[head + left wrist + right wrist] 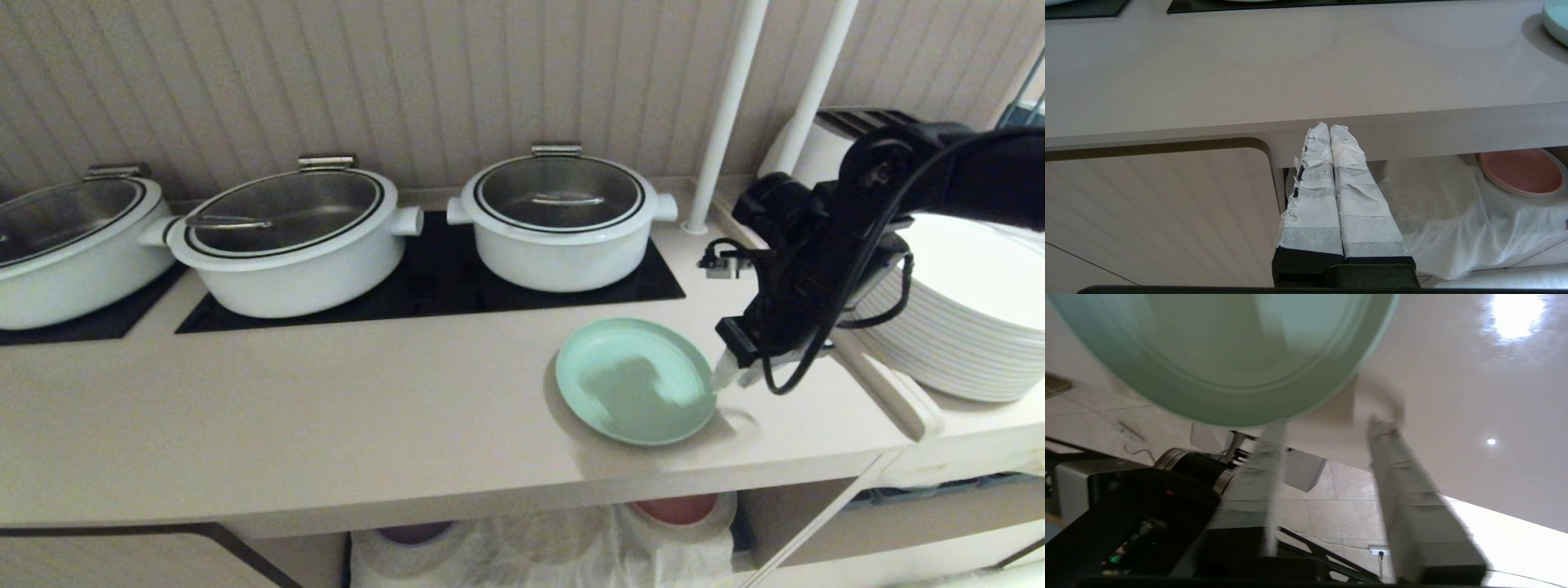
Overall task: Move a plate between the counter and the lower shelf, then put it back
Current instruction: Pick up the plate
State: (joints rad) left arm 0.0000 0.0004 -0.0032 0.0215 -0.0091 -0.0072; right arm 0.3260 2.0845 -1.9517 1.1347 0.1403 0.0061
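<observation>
Plate (636, 380): mint-green, it lies flat on the counter (326, 408), near the front edge, toward the right end, in front of the right pot (560, 220).
My right gripper (729, 372): just beside the plate's right rim; my fingers (1404, 490) are spread apart and hold nothing.
My left gripper (1329, 131): parked below the counter's front edge, fingers pressed together, empty.
Lower shelf (1437, 204): draped with white cloth; a pink plate (1521, 171) rests there.
White plates (971, 318): stacked at the counter's right end.
</observation>
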